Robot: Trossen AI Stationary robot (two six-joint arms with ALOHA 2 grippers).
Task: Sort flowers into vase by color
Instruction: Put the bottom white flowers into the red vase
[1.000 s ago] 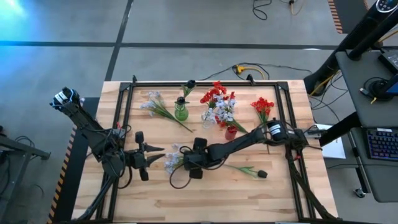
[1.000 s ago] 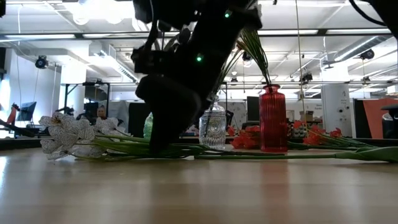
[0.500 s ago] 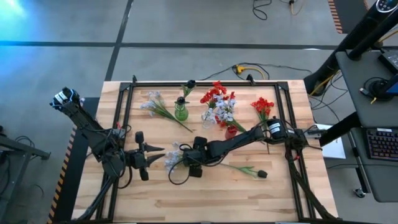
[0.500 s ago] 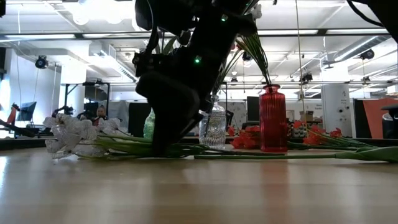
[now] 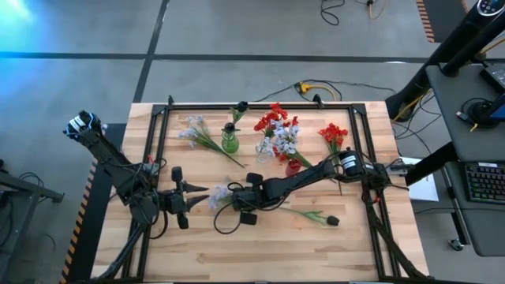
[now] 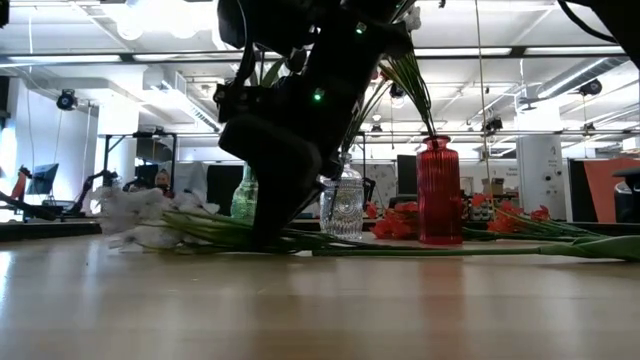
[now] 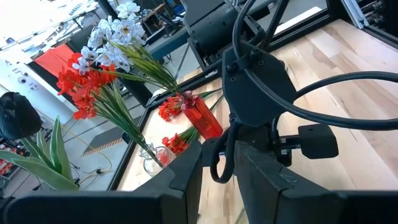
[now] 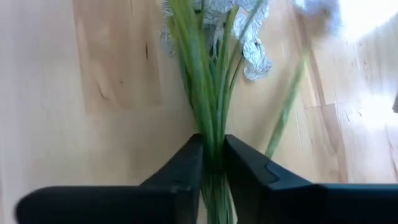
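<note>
The right gripper point(image 8: 213, 163) has its fingers point(image 8: 180, 167) pinched on the green stems of a pale blue-white flower spray point(image 5: 220, 194), low on the counter point(image 5: 260, 252), in front of the red vase point(image 6: 439, 190). The clear vase point(image 6: 344, 207) stands beside the red vase. The left gripper point(image 5: 195, 195) waits with its fingers close together, well above the level of the spray's blossoms, far from the red vase.

Right gripper point(image 8: 212, 163) low, jaws clamped
</note>
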